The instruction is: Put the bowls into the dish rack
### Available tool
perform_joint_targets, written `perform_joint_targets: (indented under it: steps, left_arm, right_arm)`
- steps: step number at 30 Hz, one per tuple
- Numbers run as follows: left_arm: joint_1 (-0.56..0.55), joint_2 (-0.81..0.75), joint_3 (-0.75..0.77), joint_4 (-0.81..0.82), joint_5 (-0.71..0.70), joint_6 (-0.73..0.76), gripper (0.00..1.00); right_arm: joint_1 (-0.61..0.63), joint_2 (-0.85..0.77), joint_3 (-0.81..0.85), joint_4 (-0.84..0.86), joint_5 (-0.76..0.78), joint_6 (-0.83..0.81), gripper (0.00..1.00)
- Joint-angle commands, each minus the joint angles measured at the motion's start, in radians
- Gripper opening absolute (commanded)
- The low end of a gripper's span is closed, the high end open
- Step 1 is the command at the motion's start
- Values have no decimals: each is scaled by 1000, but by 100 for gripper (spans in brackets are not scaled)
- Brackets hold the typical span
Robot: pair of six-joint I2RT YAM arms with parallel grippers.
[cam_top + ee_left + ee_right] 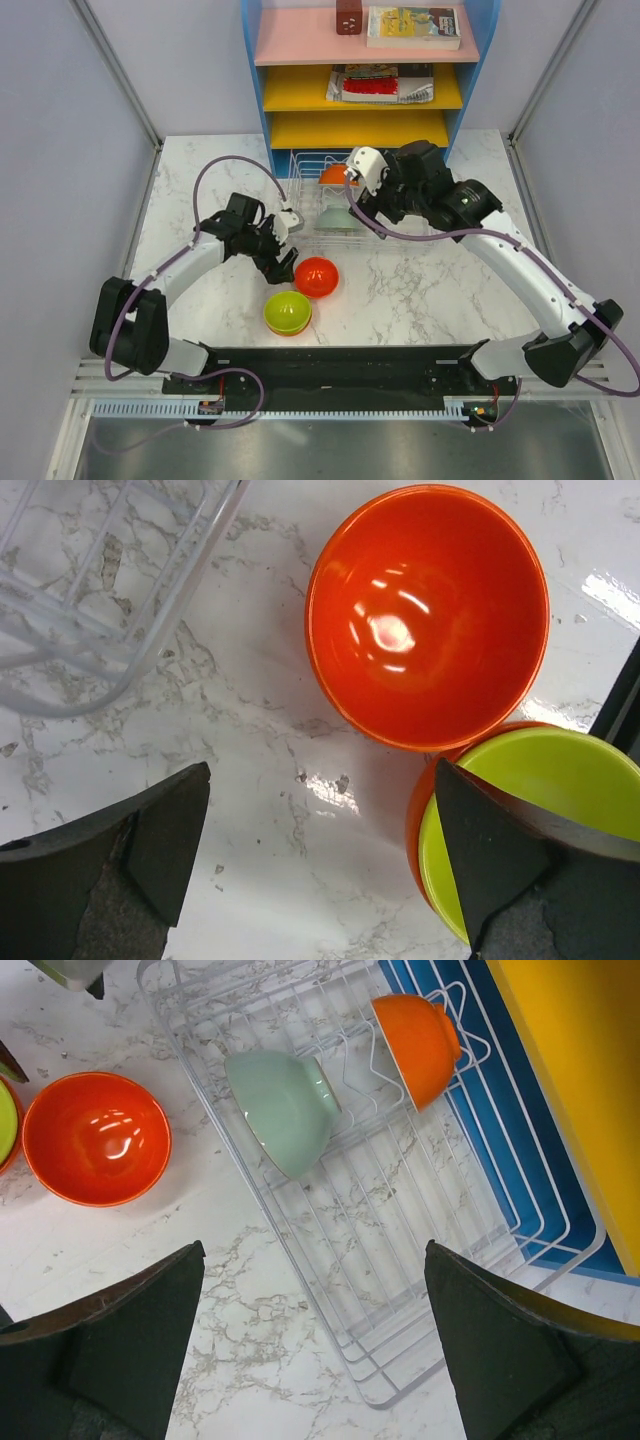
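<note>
Two bowls are already in the dish rack (pixel 400 1260). An orange bowl (pixel 420 1045) leans against the prongs at the far side, near the blue shelf unit (pixel 480 40). A pale mint bowl (pixel 285 1110) lies on its side just beside it, closer to the rack's edge. We judge that the task is partly done, somewhat less than half.

Three bowls are left on the table (pixel 420 290), near the front of the rack. The red bowl (pixel 430 615) stands upright with its opening up, near the clear corner of the rack's tray. The lime green bowl (pixel 540 800) is nested inside a second orange bowl (pixel 415 815), of which we see only a narrow part. This stack is just beside the red bowl; we cannot tell if they touch.

The left gripper (pixel 320 780) hovers over the table beside these bowls. Its fingers are wide apart and hold nothing. The right gripper (pixel 313 1255) hangs above the rack, also with fingers wide apart and empty.

We think the red bowl is the easiest next one, because the nested pair must first be separated.
</note>
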Motion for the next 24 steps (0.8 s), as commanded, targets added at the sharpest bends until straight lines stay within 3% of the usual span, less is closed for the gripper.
perform_joint_targets:
  steps: [1, 20, 22, 23, 24]
  left_arm:
    - [-63, 41, 53, 74, -117, -65, 100]
    - [-215, 235, 122, 94, -219, -83, 100]
    - [-215, 230, 124, 81, -223, -79, 88]
    - [-215, 227, 125, 78, -225, -79, 66]
    - [-215, 221, 124, 77, -229, -79, 56]
  right_arm:
    - [-20, -78, -35, 50, -52, 13, 98]
    - [-48, -184, -150, 102, -95, 25, 98]
    - [-49, -184, -147, 103, -92, 25, 98]
    - [-48, -184, -147, 105, -94, 27, 98]
    - [-49, -187, -148, 103, -97, 27, 98]
